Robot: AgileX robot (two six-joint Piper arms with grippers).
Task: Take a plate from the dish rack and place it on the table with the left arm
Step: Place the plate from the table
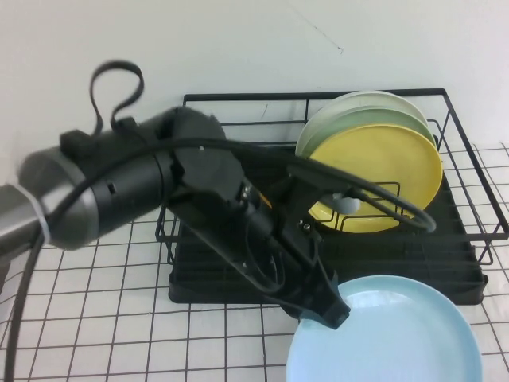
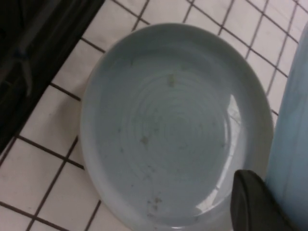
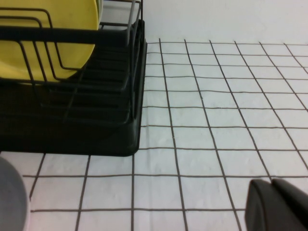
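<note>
Setting: white wall behind; table (image 1: pixel 95 334) clad in white cloth with thin black grid.

Item 1, plate (image 1: pixel 398 334): round, light sky-blue, glossy, shallow raised rim. Held by the left gripper above the table just in front of the dish rack, near its right front corner; out of the rack.

Item 2, left gripper (image 1: pixel 330 312): at the plate's near-left rim, gripping it. Fingers nearly shut. Left arm (image 1: pixel 119 187) reaching across the rack front from the left, cables looping.

Item 3, dish rack (image 1: pixel 207 274): black wire on black tray base. Holding yellow plate (image 1: pixel 382 171) upright, pale plates (image 1: pixel 362 115) behind it.

Item 4, right gripper (image 3: pixel 276 204): low beside the rack's right end, apart from it; only a dark fingertip showing, spread not determinable. Absent from high view.

Step judged: placement under way. Next move judged to call for lowering the plate to the table, full release of the rim, then a clear lift away without dragging the plate.

View notes: left wrist view alone shows a second plate on the table with faint specks and concentric sheen, plus one dark fingertip (image 2: pixel 257 204) at the held plate's edge. Right wrist view alone shows a pale grey rounded object (image 3: pixel 12 197) on the cloth.
</note>
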